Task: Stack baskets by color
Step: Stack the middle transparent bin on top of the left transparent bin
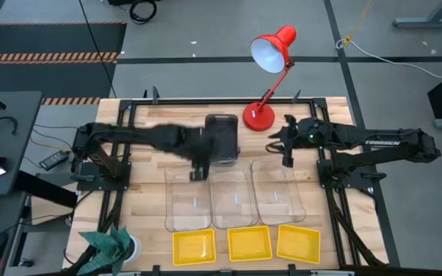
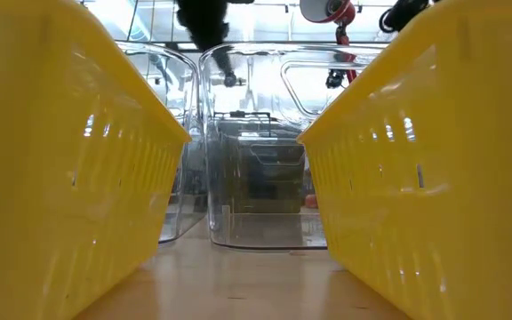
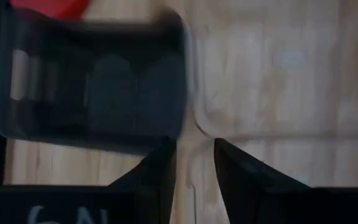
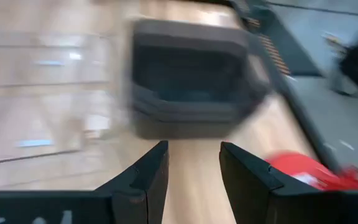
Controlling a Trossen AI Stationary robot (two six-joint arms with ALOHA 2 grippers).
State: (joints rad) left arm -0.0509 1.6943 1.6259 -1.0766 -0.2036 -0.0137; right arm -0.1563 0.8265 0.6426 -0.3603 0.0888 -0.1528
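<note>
The left gripper (image 1: pixel 199 173) hangs over the middle of the table, just beside the near edge of the dark grey stack (image 1: pixel 222 139) and at the far edge of the clear baskets. In the left wrist view its two fingers (image 3: pixel 157 171) stand a little apart with bare wood between them, and nothing is in them. The right gripper (image 1: pixel 286 159) is moving on the right, near the base of the red desk lamp (image 1: pixel 259 116), its fingers parted too and holding nothing.

As far as I can judge, one colour is done. The grey baskets sit at the far middle as one pile; from the right wrist view (image 4: pixel 191 78) they look nested, though it is too blurred to count them. The three clear baskets (image 1: pixel 231 198) lie unstacked, side by side in a row across the middle. The three yellow baskets (image 1: pixel 249 244) lie in a row along the near edge, apart from each other and also unstacked. So two colours are left.

The grey pile is set square to the table. Each clear basket has its long axis running near to far, open side up. The yellow ones are wider than deep, so their long axis runs left to right.
</note>
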